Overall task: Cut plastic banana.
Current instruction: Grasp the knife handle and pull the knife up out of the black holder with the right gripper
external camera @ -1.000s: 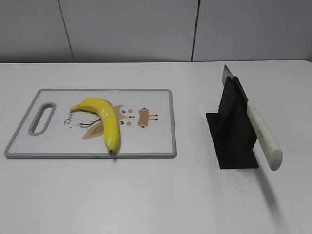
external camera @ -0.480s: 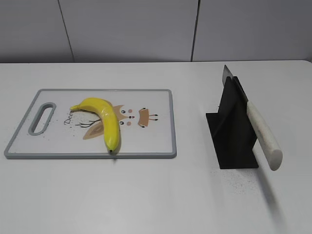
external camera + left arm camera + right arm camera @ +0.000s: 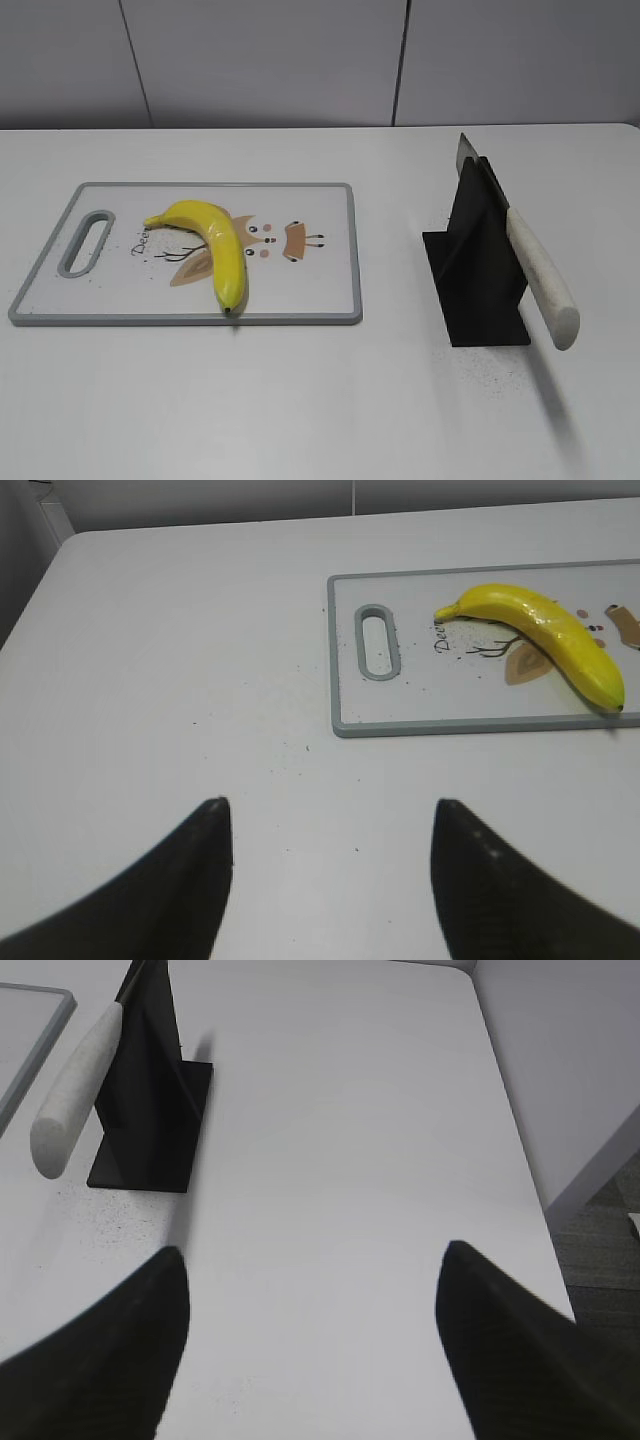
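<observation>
The plastic banana [image 3: 213, 244], glossy yellow and curved, lies whole on the white cutting board [image 3: 320, 290] at the left of the table. It also shows in the left wrist view [image 3: 545, 632], far right of my left gripper [image 3: 328, 810], which is open and empty above bare table. A knife with a white handle [image 3: 540, 277] rests slanted in a black stand [image 3: 480, 275] at the right. In the right wrist view the knife handle [image 3: 78, 1089] is at upper left of my right gripper [image 3: 315, 1260], open and empty. Neither gripper shows in the exterior view.
The cutting board has a grey rim, a handle slot [image 3: 87, 242] at its left end and a cartoon print. The table's right edge [image 3: 520, 1140] drops off to the floor beyond the right gripper. A grey panelled wall stands behind the table.
</observation>
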You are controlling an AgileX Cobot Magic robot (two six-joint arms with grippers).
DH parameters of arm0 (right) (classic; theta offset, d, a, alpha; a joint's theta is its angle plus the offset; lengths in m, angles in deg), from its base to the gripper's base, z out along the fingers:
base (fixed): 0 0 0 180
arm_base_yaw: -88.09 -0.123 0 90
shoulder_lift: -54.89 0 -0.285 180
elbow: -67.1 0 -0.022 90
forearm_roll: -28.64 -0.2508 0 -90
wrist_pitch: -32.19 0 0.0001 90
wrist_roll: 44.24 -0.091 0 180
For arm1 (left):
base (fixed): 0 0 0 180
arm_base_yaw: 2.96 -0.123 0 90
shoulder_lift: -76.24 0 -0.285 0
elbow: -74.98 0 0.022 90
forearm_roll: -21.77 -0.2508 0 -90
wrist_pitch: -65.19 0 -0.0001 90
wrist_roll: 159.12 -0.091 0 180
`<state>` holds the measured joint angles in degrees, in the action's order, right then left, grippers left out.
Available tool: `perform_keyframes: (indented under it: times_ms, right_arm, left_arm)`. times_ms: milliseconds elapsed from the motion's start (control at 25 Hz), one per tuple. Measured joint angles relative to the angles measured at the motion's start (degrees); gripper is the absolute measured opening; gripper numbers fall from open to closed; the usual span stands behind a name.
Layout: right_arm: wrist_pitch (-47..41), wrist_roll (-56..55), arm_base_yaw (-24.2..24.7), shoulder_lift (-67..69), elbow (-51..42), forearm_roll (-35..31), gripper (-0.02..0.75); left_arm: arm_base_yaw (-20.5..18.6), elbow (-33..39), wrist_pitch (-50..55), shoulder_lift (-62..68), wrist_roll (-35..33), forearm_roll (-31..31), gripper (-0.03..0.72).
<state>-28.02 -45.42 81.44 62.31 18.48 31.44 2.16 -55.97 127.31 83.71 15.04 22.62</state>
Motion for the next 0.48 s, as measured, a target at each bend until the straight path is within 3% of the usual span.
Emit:
perform_keyframes:
  times_ms: [480]
  right_arm:
    - [-0.38,0.03,0.00,4.03,0.22,-3.33,0.585]
  left_arm:
    - [0.00,0.00,0.00,0.00,0.00,0.00,0.590]
